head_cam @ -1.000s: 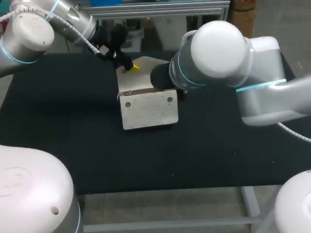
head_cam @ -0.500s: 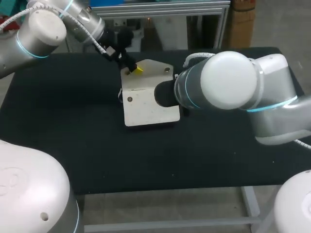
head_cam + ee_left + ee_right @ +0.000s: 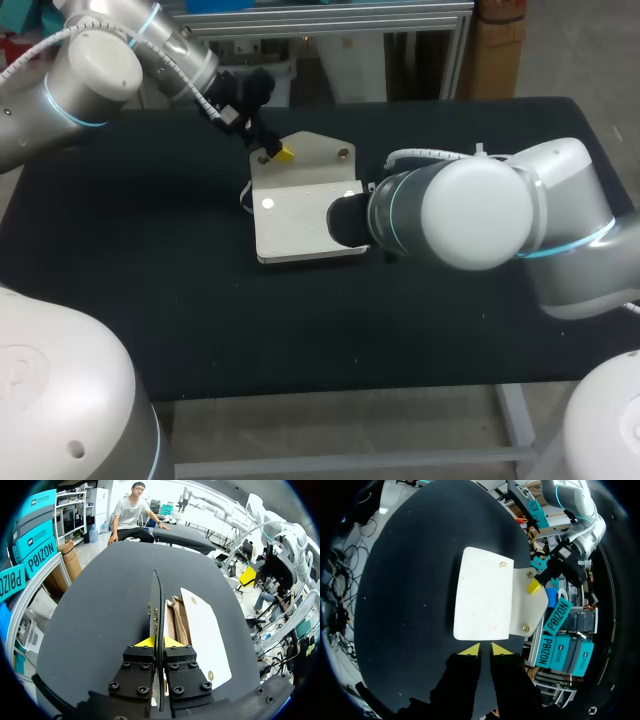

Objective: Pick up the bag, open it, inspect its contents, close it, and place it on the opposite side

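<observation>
The left end effector (image 3: 159,642) is clenched on the raised flap (image 3: 320,152) of the white bag (image 3: 295,220), held up at a tilt, while the right end effector (image 3: 486,649) is held beside its opposite edge, grip not discernible.

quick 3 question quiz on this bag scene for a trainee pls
1. True or false: the bag has its flap closed flat over its body.
2. Which arm's gripper holds the flap? A) left B) right C) neither
3. What is the bag held over?

Key:
1. False. The flap is lifted and the bag is open.
2. A. The left gripper is shut on the flap.
3. The black table.
</observation>
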You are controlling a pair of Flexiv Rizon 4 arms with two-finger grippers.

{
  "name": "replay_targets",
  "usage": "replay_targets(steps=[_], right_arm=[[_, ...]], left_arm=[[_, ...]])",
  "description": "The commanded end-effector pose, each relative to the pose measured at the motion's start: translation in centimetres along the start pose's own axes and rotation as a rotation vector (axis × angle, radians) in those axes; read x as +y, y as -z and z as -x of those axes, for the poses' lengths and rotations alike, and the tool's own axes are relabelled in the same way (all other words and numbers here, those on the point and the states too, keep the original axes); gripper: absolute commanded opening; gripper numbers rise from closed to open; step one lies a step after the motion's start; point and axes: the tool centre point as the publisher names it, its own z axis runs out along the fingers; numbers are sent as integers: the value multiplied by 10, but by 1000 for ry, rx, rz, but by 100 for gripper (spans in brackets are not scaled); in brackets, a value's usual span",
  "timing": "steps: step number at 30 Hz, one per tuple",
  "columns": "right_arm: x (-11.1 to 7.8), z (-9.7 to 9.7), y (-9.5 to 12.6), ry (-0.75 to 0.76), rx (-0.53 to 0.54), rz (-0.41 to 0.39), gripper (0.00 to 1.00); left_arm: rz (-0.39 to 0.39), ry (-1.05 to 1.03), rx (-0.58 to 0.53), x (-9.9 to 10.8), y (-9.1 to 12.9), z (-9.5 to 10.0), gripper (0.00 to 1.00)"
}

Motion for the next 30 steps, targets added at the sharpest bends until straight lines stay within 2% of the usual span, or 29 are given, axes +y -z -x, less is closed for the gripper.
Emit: replay_targets(steps=[1, 11, 16, 24, 30], right_arm=[[5, -11, 4, -23, 1, -29, 39], [15, -40, -17, -55, 49, -36, 42], [18, -50, -31, -42, 25, -29, 43], [20, -58, -52, -38, 31, -26, 44], [19, -56, -64, -43, 33, -37, 45]], left_arm=[[-14, 5, 22, 2, -7, 10, 0], [-4, 33, 39, 8, -17, 19, 0], [4, 41, 62, 11, -21, 24, 0], [5, 54, 92, 13, -25, 29, 0], [28, 61, 117, 15, -31, 30, 0]])
